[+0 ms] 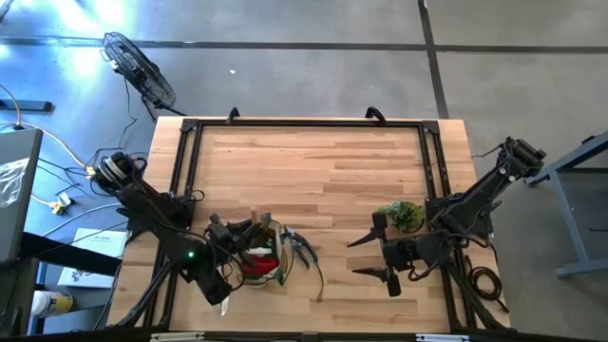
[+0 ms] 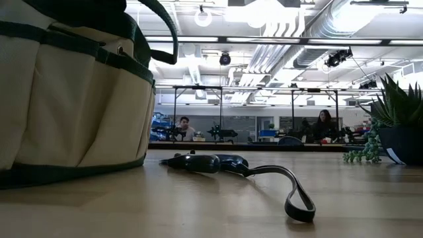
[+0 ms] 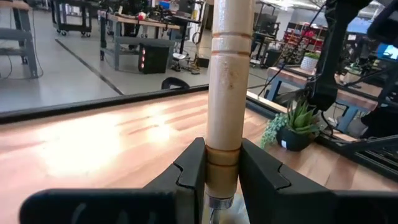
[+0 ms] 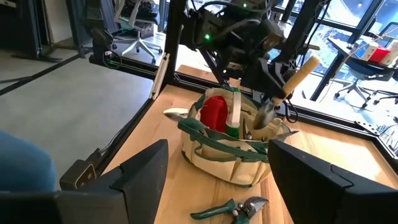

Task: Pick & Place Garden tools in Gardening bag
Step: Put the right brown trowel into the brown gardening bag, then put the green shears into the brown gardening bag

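Note:
The tan gardening bag [image 4: 231,149] with green trim stands near the table's front left [image 1: 266,258]. A red cloth item [image 4: 214,115] and a green item [image 4: 232,121] stick up out of it. My left gripper [image 4: 268,93] hovers over the bag, shut on a wooden-handled trowel [image 3: 225,81]. The trowel's metal end [image 4: 263,118] dips into the bag's opening. Dark-handled pruners [image 1: 302,249] lie on the table just right of the bag, their strap loop [image 2: 297,198] trailing. My right gripper [image 1: 366,256] stands open farther right, with nothing between its fingers. My left gripper pinches the trowel's wooden handle [image 3: 222,167] between its two fingers, just above the metal collar. The fingers come in about level and lie across the handle. The trowel is tilted, its free handle end [image 4: 306,65] slanting up and its metal end down inside the bag.
A small potted plant sprig [image 1: 404,214] stands on the table's right side, beside my right arm. Black rails [image 1: 304,123] frame the tabletop. Bare wood stretches across the middle and far part of the table.

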Tool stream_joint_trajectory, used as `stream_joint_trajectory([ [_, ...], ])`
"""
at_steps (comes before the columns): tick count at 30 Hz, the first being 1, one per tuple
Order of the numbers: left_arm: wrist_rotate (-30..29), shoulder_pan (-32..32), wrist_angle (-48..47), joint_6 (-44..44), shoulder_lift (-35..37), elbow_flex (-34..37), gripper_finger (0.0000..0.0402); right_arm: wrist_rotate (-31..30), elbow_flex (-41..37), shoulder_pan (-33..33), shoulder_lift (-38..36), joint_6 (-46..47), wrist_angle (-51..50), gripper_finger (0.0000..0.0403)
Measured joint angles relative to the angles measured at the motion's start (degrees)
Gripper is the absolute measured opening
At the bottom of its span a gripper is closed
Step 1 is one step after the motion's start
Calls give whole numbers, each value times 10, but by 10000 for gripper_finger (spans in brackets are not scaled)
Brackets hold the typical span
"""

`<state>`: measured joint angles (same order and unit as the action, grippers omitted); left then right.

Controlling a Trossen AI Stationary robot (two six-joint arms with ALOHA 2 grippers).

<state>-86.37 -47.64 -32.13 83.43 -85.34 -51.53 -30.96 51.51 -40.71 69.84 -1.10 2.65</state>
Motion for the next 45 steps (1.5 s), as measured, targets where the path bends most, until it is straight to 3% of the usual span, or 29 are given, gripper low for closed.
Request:
stream_joint_trajectory([
  [12,24,0,161,-16,1,89,64,48,0,44,0,27,-12,265],
  [22,66,0,161,-108,0,90,63,129,0,83,0,46,-21,265],
  [33,96,0,161,-112,-13,89,65,132,0,86,0,46,-21,265],
  [39,100,0,157,-116,-15,89,104,132,0,86,0,46,-21,265],
  [45,96,0,156,-118,-15,89,114,132,0,86,0,46,-20,265],
])
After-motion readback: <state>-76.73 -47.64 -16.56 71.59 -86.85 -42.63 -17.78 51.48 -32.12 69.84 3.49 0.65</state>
